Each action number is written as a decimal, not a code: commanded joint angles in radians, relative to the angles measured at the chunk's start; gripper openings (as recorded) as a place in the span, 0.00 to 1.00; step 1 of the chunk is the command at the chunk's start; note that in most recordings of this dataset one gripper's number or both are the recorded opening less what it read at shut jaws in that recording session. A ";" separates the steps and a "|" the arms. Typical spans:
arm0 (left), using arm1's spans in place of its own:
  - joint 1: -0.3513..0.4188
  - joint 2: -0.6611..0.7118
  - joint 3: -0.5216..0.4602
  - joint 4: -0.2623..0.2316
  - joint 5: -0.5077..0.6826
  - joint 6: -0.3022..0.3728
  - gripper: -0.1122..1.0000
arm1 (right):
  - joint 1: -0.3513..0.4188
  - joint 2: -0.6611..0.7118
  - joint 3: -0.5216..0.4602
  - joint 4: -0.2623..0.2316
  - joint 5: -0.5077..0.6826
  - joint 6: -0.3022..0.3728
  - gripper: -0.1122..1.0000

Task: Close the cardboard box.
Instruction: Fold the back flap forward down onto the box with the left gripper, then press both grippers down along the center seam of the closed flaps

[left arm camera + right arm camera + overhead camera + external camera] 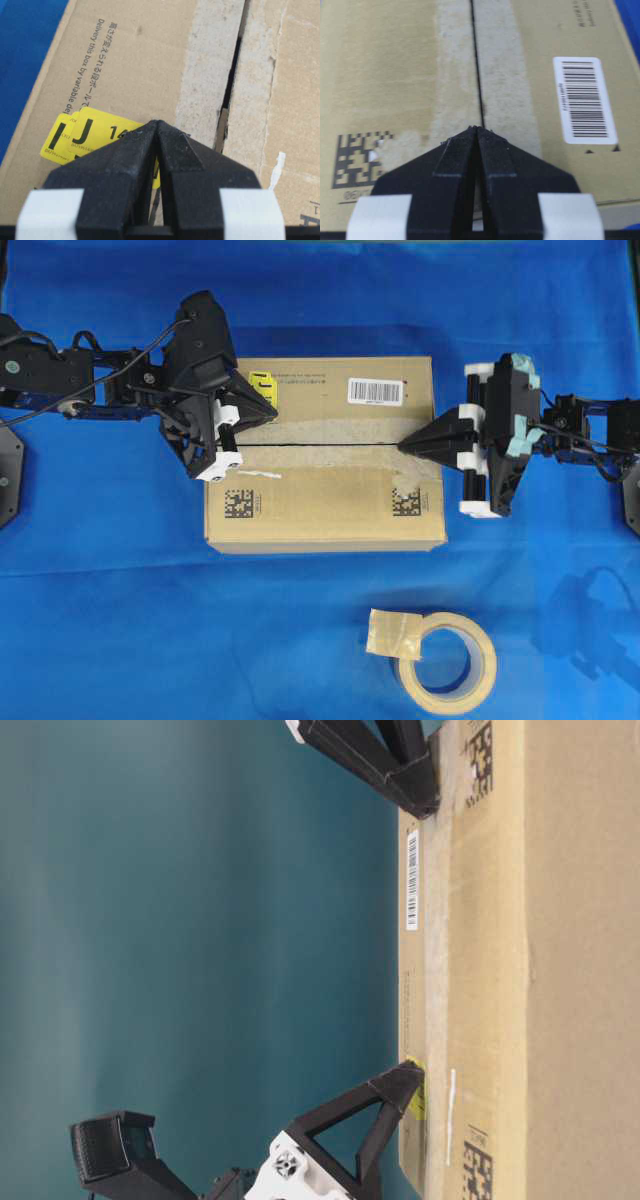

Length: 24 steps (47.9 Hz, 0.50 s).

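Item: large brown corrugated cardboard box (pixel 325 455), flaps meeting; left gripper (pixel 272 406) and right gripper (pixel 404 446), pinched empty, should press evenly along seam.

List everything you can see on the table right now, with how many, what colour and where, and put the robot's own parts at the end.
cardboard box: one, brown, centre of the table, top flaps folded down and meeting at a thin seam
yellow sticker: one, yellow, far-left corner of the box top
barcode label: one, white, far-right part of the box top
square codes: two, black, near flap, one toward each end
tape roll: one, beige, on the cloth in front of the box
cloth: one, blue, covering the table
left gripper: one, black, shut, at the seam's left end
right gripper: one, black, shut, at the seam's right end
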 commanded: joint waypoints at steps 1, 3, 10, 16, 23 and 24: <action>-0.005 -0.020 -0.003 -0.002 -0.015 0.000 0.10 | -0.011 -0.014 -0.005 0.000 -0.009 0.000 0.10; -0.005 -0.020 -0.003 -0.002 -0.018 0.000 0.10 | -0.011 -0.014 -0.003 0.000 -0.009 0.000 0.10; -0.005 -0.020 -0.003 -0.002 -0.029 0.002 0.10 | -0.011 -0.014 0.002 0.000 -0.011 -0.002 0.10; -0.005 -0.020 -0.002 -0.002 -0.058 0.002 0.10 | -0.011 -0.014 0.003 0.000 -0.009 0.000 0.10; -0.012 -0.037 0.023 -0.002 -0.132 0.006 0.10 | -0.011 -0.014 0.005 0.000 -0.009 0.000 0.10; -0.015 -0.041 0.029 -0.002 -0.149 0.008 0.10 | -0.011 -0.014 0.006 0.000 -0.009 -0.002 0.10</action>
